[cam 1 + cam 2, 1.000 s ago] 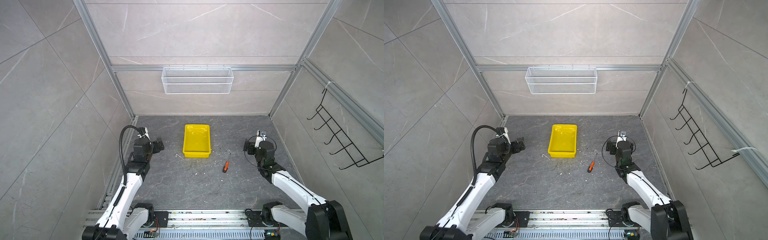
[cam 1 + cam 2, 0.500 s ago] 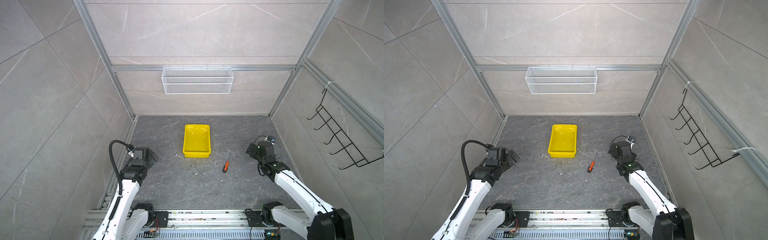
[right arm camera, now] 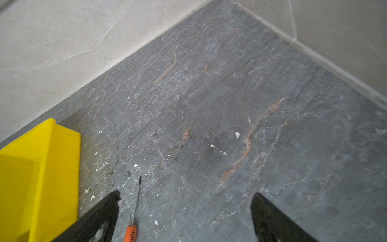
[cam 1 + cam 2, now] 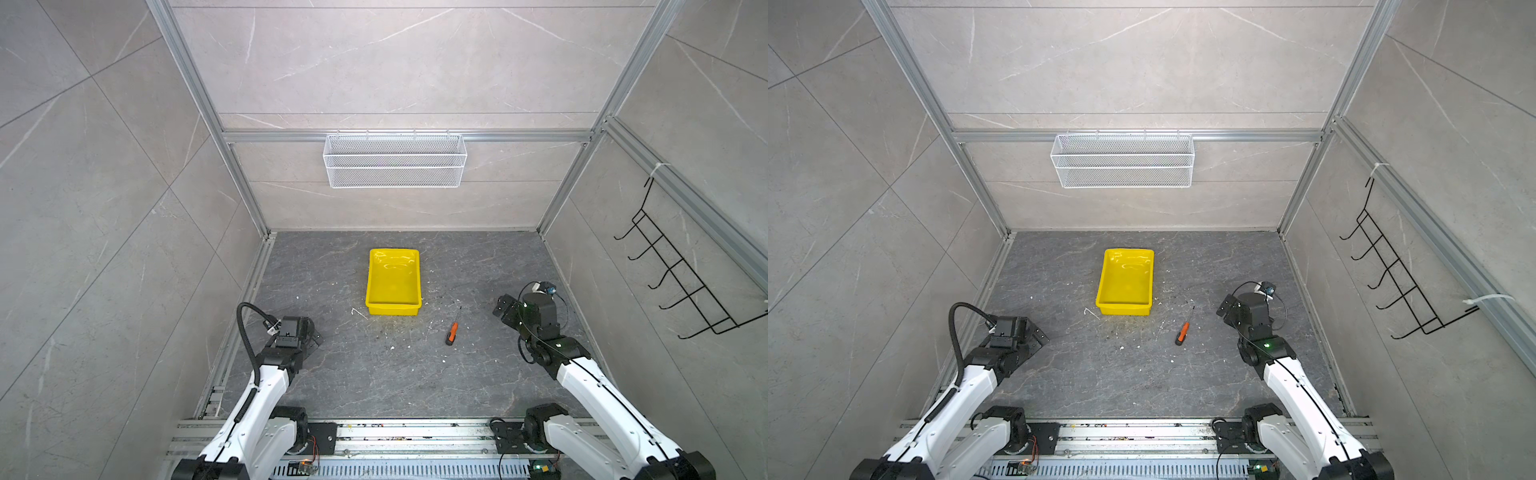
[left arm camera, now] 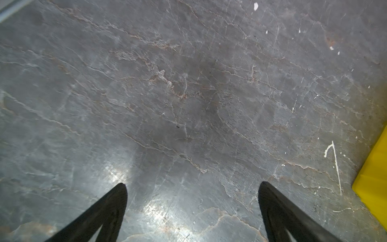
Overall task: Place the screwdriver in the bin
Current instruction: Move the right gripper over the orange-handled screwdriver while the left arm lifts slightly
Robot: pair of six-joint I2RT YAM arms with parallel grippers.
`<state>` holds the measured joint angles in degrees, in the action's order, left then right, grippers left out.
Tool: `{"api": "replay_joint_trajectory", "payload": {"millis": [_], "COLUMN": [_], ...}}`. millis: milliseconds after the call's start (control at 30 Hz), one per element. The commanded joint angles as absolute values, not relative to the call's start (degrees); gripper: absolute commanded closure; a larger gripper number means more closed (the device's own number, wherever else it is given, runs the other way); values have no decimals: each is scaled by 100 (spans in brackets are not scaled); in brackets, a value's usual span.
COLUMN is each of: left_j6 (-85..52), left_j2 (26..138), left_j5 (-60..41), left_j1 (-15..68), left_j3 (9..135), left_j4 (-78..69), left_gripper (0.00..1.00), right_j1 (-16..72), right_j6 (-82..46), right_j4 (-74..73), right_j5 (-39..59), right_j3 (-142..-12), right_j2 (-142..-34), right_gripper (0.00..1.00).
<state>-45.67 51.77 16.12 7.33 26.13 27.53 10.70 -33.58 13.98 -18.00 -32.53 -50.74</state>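
The screwdriver (image 4: 452, 330) (image 4: 1182, 330), with an orange handle and a thin dark shaft, lies on the grey floor to the right of the yellow bin's (image 4: 392, 309) (image 4: 1123, 309) near corner. My right gripper (image 4: 503, 309) (image 4: 1225, 307) hovers open to the right of it. In the right wrist view the screwdriver (image 3: 134, 209) lies just inside one finger of that gripper (image 3: 185, 194), beside the bin (image 3: 41, 167). My left gripper (image 4: 313, 334) (image 5: 191, 185) is open over bare floor at the left. The bin's corner (image 5: 374, 178) shows at the edge of the left wrist view.
A white wire basket (image 4: 395, 160) hangs on the back wall and a black hook rack (image 4: 681, 282) on the right wall. White flecks dot the floor around the bin. A metal rail (image 4: 395, 432) runs along the front edge.
Both arms have drawn back toward the front and dropped lower, the left one further. The right gripper now points down at the floor beside the screwdriver. Screwdriver and bin have not moved.
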Motion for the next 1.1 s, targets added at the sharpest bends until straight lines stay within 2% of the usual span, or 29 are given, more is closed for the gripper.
{"api": "replay_joint_trajectory", "payload": {"millis": [0, 33, 100, 267, 333, 400, 467, 533, 633, 667, 800, 967, 1067], "left_j6": [-4178, -4156, -4152, -4066, -3968, -3956, -3953, -3948, -3925, -3920, -3918, -3898, -3859], "left_j2": [5256, 5245, 5204, 5340, 5454, 5510, 5552, 5606, 5690, 5702, 5763, 5851, 5893], "left_j5": [1667, 1716, 1653, 1385, 1324, 1274, 1205, 1130, 1069, 1067, 1069, 1005, 907], "left_j1": [987, 1043, 1081, 1081, 1077, 1077, 1081, 1081, 1081, 1081, 1077, 1081, 1081], "left_j3": [2624, 2624, 2553, 2524, 2690, 2724, 2701, 2720, 2805, 2813, 2870, 2875, 2900], "left_j4": [1923, 1921, 1814, 1602, 1818, 1830, 1763, 1766, 1889, 1885, 1964, 1922, 1918], "left_gripper": [0, 0, 0, 0, 0, 0, 0, 0, 0, 0, 0, 0, 0], "right_j1": [1068, 1055, 1055, 1055, 1060, 1130, 1389, 1832, 2535, 2685, 3046, 3372, 3428], "right_j6": [-3216, -3218, -3255, -3160, -3454, -4110, -4740, -5123, -5182, -5171, -5221, -5381, -5358], "right_j4": [1916, 2061, 2540, 2657, 2969, 2677, 2220, 2111, 2462, 2513, 2326, 2236, 2172], "right_j5": [-2705, -2678, -2248, -867, -55, 1050, 1577, 1446, 613, 414, 43, -442, -527], "right_j3": [-3294, -3301, -3555, -3778, -4051, -3935, -3698, -3646, -3968, -4049, -4215, -4524, -4646], "right_j2": [-4778, -4649, -4453, -4467, -4800, -5118, -5363, -5535, -5861, -6015, -6953, -7786, -8119], "right_gripper": [5, 6, 0, 1, 1, 1, 2, 4, 5, 8, 32, 42, 44]}}
